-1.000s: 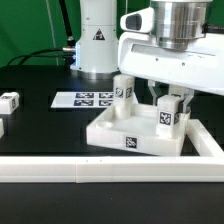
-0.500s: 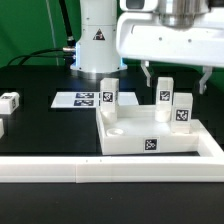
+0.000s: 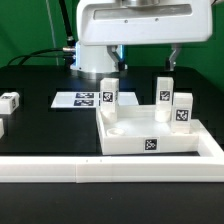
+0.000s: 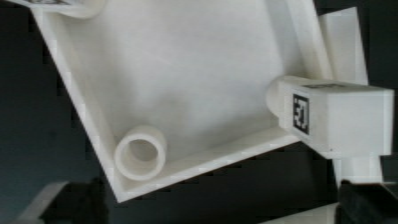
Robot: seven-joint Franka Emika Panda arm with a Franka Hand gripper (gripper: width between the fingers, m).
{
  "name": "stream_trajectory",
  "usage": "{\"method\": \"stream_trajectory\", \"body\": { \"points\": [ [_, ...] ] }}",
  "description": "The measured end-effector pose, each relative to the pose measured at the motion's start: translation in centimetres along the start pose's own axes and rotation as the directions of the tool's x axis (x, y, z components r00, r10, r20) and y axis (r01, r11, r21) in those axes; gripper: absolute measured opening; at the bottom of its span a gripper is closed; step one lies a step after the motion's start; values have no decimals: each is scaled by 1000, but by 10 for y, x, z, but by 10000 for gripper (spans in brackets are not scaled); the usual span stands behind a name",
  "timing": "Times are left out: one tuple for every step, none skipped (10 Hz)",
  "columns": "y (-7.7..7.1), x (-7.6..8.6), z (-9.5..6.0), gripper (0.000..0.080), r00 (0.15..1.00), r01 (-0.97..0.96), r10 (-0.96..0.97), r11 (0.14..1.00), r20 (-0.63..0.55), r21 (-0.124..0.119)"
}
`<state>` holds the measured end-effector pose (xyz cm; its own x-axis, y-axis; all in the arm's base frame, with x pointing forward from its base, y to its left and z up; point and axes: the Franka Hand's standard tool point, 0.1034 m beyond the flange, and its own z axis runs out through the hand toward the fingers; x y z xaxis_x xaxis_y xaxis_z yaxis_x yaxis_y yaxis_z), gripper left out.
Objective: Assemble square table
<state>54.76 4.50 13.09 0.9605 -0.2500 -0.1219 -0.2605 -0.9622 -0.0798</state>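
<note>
Exterior view gives us the square table (image 3: 150,132) lying sockets-up on the black board beside the white rail (image 3: 110,170); three tagged legs (image 3: 182,111) stand upright in its corners; a loose leg (image 3: 9,101) lies well apart at the exterior view's left; the marker board (image 3: 85,99) lies behind; our gripper (image 3: 146,55) hangs above with fingers spread, holding nothing.

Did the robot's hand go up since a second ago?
Yes. In the exterior view the gripper has risen: a second ago its fingers reached down among the legs on the square table; now they hang above the legs.
</note>
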Motion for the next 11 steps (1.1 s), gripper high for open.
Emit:
{"method": "stream_trajectory", "body": {
  "points": [
    [-1,0,0,649,1000,2,-2,1000,1,0],
    [-1,-1,1,649,1000,2,-2,1000,1,-1],
    [-1,-1,1,649,1000,1,-1,1000,1,-1],
    [0,-1,2,649,1000,9,-9,1000,2,-1],
    [7,-4,5,649,999,48,-48,999,6,-3],
    [16,-8,6,649,997,77,-77,997,8,-4],
    [29,-15,10,649,996,86,-86,996,5,-6],
    [43,-20,15,649,994,112,-112,994,8,-10],
    [44,-20,15,649,995,104,-104,995,8,-11],
    [45,-19,15,649,994,109,-109,994,8,-11],
    [54,-17,14,649,995,103,-103,995,7,-12]
  ]
}}
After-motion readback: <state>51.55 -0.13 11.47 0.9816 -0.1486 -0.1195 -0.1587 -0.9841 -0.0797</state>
